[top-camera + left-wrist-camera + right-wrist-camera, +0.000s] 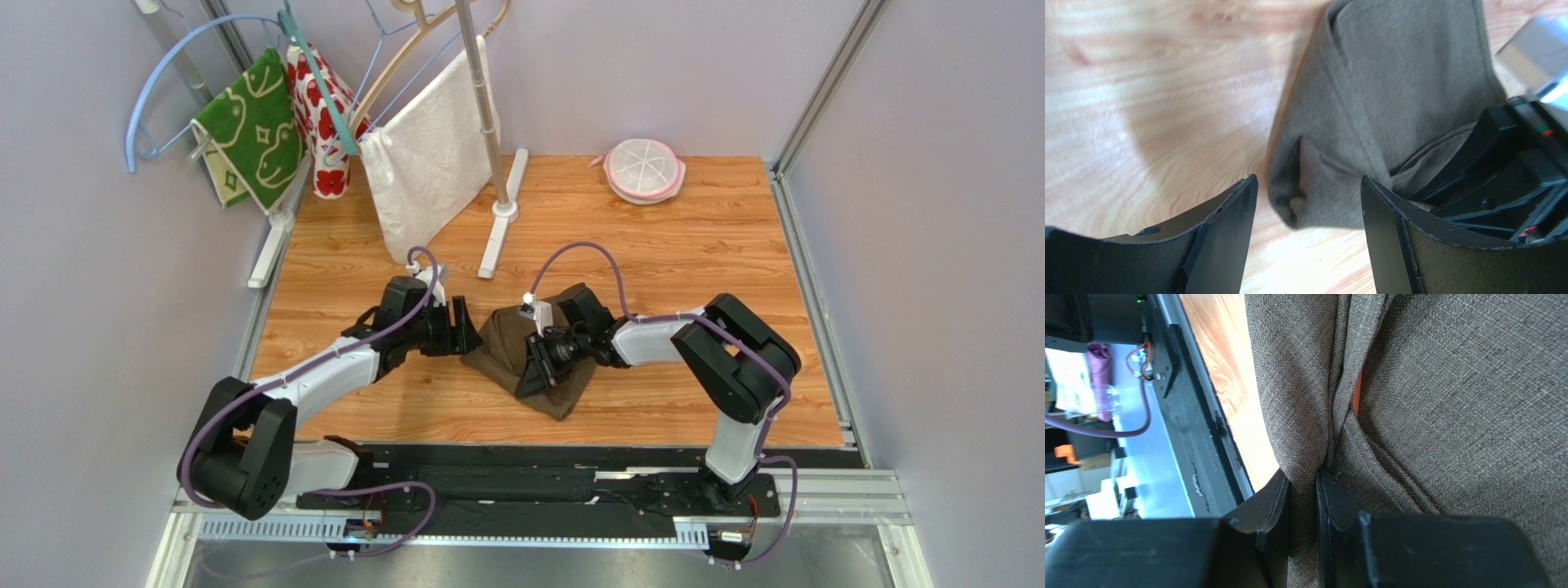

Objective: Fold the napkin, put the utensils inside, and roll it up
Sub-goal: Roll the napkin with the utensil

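The dark brown napkin [509, 355] lies folded and bunched on the wooden table between my arms. My right gripper [540, 359] is shut on a fold of the napkin [1413, 416], seen close in the right wrist view. A sliver of an orange utensil [1356, 395] shows inside a crease; the rest of the utensils are hidden in the cloth. My left gripper [466, 333] is open and empty just left of the napkin. In the left wrist view a corner of the napkin [1389, 110] lies between its open fingertips [1244, 202].
A clothes rack stands at the back left with a green patterned cloth [255, 129], a red-and-white cloth [321, 123] and a white towel [429, 153]. A pink-rimmed round container [644, 169] sits at the back right. The table's near edge rail [1198, 416] is close to the napkin.
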You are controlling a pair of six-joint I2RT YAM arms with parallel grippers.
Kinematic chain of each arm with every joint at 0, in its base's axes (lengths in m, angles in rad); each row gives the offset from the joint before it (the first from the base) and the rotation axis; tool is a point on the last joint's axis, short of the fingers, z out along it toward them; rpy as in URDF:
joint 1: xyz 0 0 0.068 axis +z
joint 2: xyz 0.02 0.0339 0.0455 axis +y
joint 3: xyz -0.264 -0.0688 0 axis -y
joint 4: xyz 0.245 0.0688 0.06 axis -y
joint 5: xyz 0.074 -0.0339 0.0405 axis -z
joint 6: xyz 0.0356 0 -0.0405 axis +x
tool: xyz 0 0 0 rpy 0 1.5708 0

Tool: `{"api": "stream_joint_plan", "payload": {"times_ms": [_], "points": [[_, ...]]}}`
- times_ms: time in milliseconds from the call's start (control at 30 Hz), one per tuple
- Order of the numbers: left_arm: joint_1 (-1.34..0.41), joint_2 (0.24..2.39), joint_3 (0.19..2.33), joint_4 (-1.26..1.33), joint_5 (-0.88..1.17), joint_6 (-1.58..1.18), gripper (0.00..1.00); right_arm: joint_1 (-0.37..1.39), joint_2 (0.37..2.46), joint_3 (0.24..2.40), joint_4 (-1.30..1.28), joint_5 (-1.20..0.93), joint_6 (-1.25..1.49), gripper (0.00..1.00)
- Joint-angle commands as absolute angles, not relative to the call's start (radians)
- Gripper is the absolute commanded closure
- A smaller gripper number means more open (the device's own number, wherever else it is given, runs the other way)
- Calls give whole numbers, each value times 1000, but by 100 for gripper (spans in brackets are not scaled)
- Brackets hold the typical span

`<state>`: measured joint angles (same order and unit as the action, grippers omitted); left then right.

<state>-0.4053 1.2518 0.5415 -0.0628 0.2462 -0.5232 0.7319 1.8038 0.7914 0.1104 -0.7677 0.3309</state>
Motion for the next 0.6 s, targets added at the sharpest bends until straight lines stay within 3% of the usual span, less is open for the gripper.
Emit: {"api": "stream_joint_plan", "payload": {"times_ms": [0, 233, 567], "points": [[-403, 1298, 564, 23, 264, -528, 29, 729, 1862, 744, 78, -768, 348, 89], [-403, 1420, 623, -21, 238, -531, 36, 726, 1865, 750, 80, -769, 339, 89], [-403, 1519, 669, -51, 307, -486, 83, 726, 1841, 764, 35, -747, 319, 86]]}}
